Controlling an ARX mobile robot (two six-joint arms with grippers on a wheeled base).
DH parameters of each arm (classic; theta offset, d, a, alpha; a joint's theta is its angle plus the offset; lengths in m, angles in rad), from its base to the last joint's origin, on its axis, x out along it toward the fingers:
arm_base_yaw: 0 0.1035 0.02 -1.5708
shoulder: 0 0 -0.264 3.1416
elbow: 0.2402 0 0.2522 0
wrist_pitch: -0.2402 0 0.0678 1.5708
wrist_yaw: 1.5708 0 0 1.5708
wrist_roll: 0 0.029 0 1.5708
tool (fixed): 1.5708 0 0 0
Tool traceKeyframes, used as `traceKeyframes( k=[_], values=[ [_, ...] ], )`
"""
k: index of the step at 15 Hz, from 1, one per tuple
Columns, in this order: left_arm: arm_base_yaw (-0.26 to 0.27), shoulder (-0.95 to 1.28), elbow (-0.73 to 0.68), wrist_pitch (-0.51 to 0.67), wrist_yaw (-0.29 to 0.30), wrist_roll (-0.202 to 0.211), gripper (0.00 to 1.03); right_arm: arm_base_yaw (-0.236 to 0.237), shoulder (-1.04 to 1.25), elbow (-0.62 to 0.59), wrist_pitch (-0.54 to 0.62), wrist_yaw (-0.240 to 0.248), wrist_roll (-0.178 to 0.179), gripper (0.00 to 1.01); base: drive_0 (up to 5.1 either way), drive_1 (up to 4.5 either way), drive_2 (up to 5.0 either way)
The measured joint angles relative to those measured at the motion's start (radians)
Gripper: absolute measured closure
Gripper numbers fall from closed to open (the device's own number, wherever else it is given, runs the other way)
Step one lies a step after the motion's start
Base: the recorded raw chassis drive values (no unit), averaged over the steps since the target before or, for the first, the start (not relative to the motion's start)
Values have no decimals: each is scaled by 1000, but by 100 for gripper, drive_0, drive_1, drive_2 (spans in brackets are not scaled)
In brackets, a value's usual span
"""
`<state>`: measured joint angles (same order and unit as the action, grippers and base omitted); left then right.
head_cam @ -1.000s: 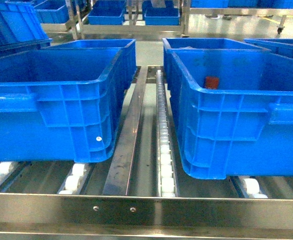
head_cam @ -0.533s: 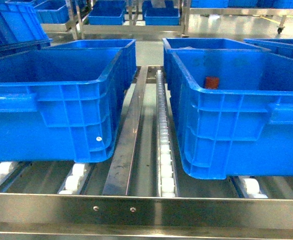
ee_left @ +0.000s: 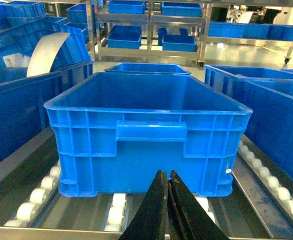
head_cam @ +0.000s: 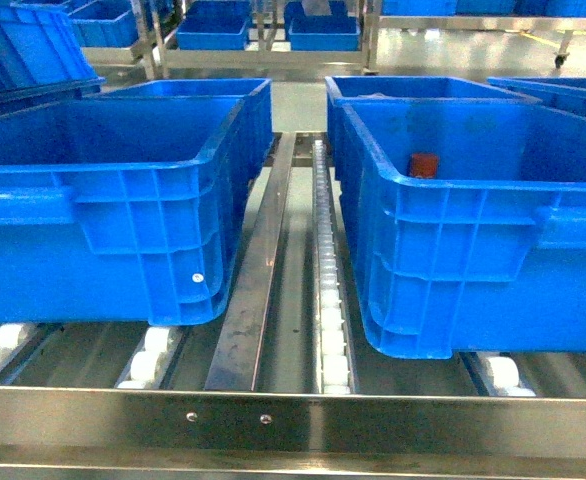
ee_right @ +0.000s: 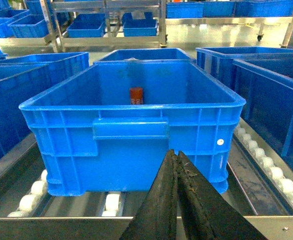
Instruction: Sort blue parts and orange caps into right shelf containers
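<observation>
Ahead of the clenched, empty right end effector point(ee_right: 175, 165), 1 orange cap point(ee_right: 136, 95) sits in its crate point(ee_right: 131, 107). Left end effector point(ee_left: 167, 187) also clenched empty; its crate point(ee_left: 146, 107) looks unfilled. Sorting seems early.

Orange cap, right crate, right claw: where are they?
Orange cap point(ee_right: 136, 95): right wrist view, its side.
Right crate point(ee_right: 130, 129): right wrist view, handle ledge.
Right claw point(ee_right: 176, 156): right wrist view, the shut fingertips.
</observation>
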<state>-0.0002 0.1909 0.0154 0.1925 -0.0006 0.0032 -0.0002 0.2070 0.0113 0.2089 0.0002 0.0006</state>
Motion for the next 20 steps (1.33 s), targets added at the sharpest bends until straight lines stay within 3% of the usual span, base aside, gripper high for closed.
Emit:
traceKeyframes(
  k=[2,3,4,5,12,20],
  values=[
    [0,-26,0,-32,0,0,101,0,-25,0,-26,0,0,99,0,0,0],
    [0,-100,0,-146,-1,0,101,0,-36,0,-37,0,0,99,0,0,0],
    [0,-185,0,-191,-2,0,101,-1,-130,0,-185,-3,0,99,0,0,0],
    [0,-182,4,-181,-4,0,101,0,-194,0,-215,-1,0,99,0,0,0],
    [0,-183,0,-197,0,0,101,0,-203,0,-213,0,0,99,0,0,0],
    [0,-183,0,-197,0,-2,24,0,-203,0,-213,0,-1,22,0,0,0]
  ],
)
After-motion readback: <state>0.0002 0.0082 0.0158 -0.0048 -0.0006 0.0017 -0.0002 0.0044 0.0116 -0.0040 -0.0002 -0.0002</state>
